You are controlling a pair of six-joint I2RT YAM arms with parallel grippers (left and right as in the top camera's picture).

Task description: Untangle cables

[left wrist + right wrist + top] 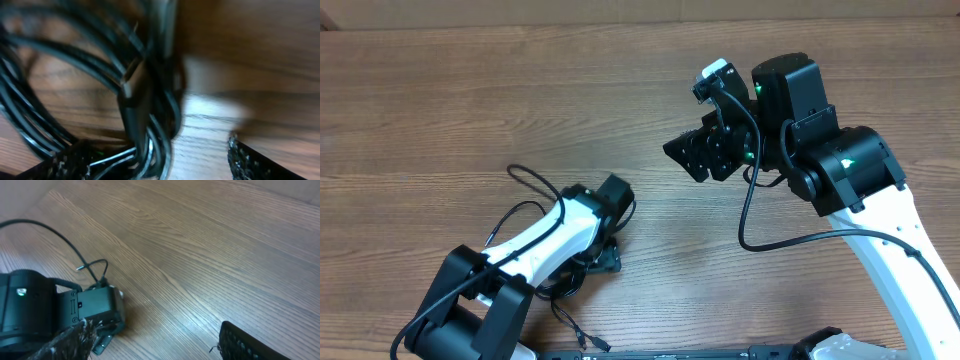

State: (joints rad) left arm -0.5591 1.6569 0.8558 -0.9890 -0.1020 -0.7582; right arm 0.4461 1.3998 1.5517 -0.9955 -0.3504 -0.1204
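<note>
I found the cables (135,110) bundled at seven o'clock, nothing freed: left gripper (160,161) spread around them, right gripper (150,342) spread, empty, at two o'clock.

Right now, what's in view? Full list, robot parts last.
table: one, brown wood grain, fills all views.
cables: one tangled bundle of thin cords, black, on the table under the left gripper; loops stick out beside the arm; separate cords can't be counted.
arm cables: two thicker ones, black, one running along each arm.
left arm: one, white and black, lower left, reaching down onto the bundle.
right arm: one, white and black, right side, raised over bare table.
left gripper: one, black, fingers apart, down at the bundle.
right gripper: one, black, open, holding nothing.
</note>
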